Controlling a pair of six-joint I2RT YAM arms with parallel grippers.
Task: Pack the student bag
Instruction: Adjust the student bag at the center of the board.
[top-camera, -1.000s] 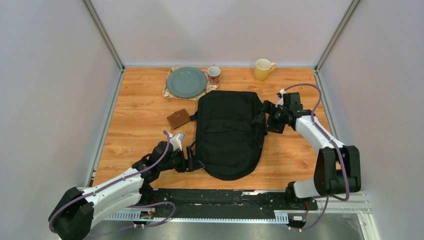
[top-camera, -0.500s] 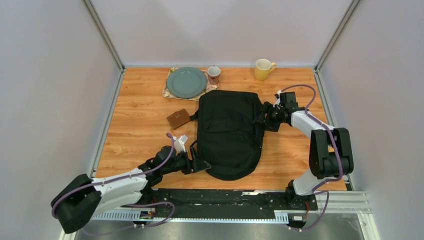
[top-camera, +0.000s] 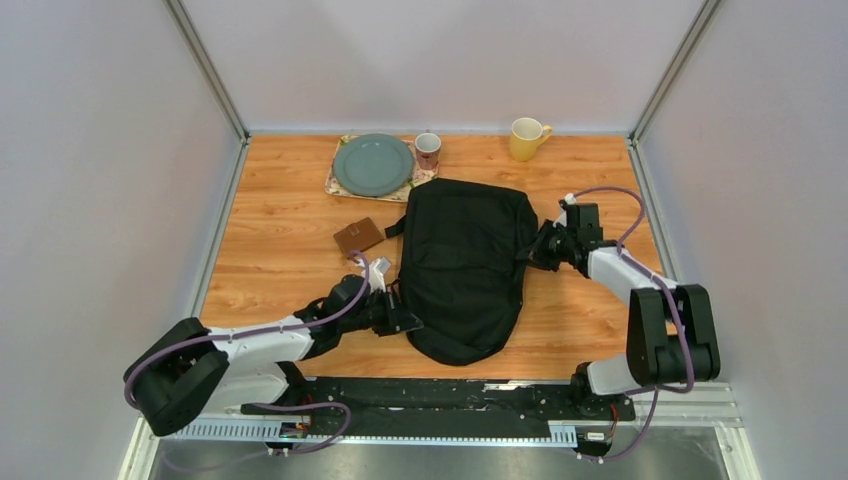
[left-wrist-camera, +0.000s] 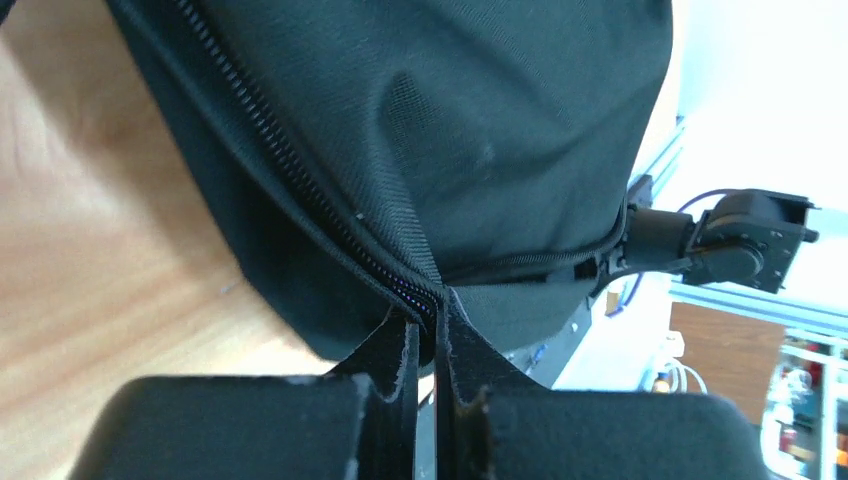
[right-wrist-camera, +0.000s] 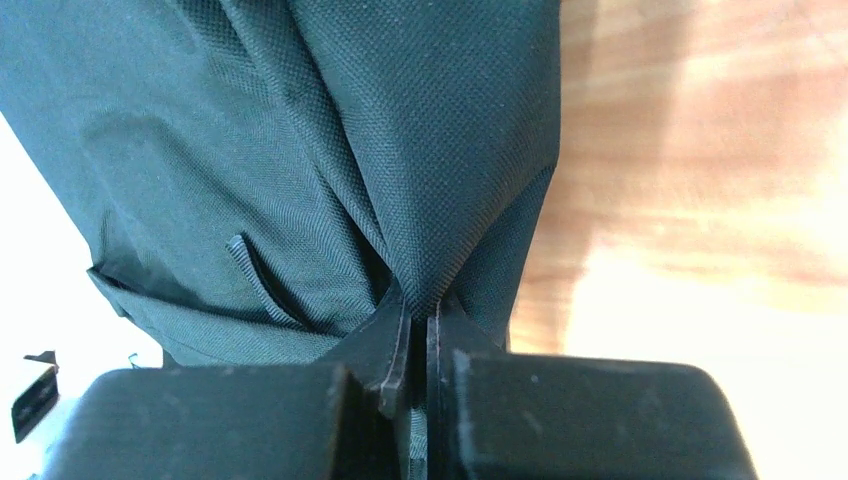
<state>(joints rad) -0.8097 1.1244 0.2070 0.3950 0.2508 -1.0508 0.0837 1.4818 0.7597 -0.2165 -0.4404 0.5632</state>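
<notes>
Left gripper (left-wrist-camera: 425, 325) is pinched down on the student bag (top-camera: 460, 270), jaws nearly together w/ a thin fold of black fabric caught between them right where the zipper (left-wrist-camera: 290, 168) runs into the fingertips. That grip sits on the bag's left edge, toward the rounded end nearest the arm bases. Right gripper (right-wrist-camera: 418, 305) is likewise closed tight on a ridge of bag fabric, on the opposite (right) edge and further up the bag, approx. level w/ its far half; a short loose strap tail (right-wrist-camera: 250, 272) hangs just left of that pinch. Both arms reach in low from either side, wrists close to the table (top-camera: 270, 260). Bag lies flat, mid-table, long axis running near-to-far w/ a slight tilt, rounded end toward the bases, squarer end toward the back wall. Other items: a small brown wallet-like object (top-camera: 357, 237) just beside the bag's left edge; a grey-green plate (top-camera: 372, 164) on a patterned mat at the back, w/ a small cup (top-camera: 428, 150) touching or nearly touching the mat's right side; a yellow mug (top-camera: 525, 138) at back right, well apart from the bag.
</notes>
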